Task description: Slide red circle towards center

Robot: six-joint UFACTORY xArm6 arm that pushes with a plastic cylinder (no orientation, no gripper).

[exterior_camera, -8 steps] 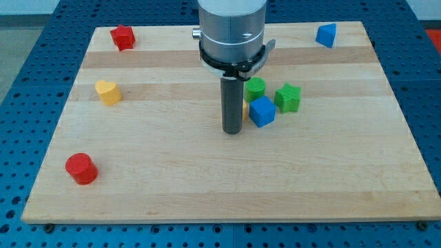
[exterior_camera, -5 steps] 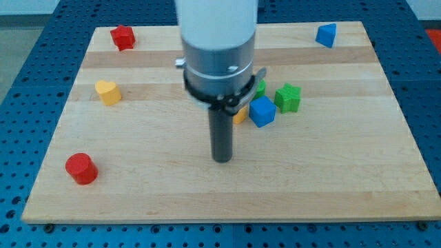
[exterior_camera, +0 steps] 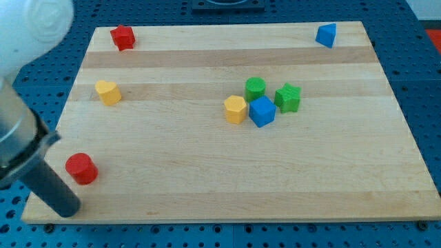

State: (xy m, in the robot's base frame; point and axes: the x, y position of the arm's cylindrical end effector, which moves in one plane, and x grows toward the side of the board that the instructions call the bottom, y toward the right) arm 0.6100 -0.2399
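The red circle (exterior_camera: 81, 168) is a short red cylinder near the board's bottom left corner. My tip (exterior_camera: 67, 209) is at the board's bottom left edge, just below and slightly left of the red circle, a small gap apart. The rod slants up to the view's left edge, where the arm body is blurred.
The wooden board (exterior_camera: 227, 179) fills the view. A cluster sits near the centre: a yellow hexagon (exterior_camera: 236, 109), a blue cube (exterior_camera: 262, 111), a green cylinder (exterior_camera: 255, 87), a green star-like block (exterior_camera: 288, 97). A yellow heart (exterior_camera: 107, 91), a red block (exterior_camera: 123, 36) and a blue block (exterior_camera: 326, 34) lie apart.
My tip has swept from beside the centre cluster down and left to the bottom left corner, below the red circle. No block has moved.
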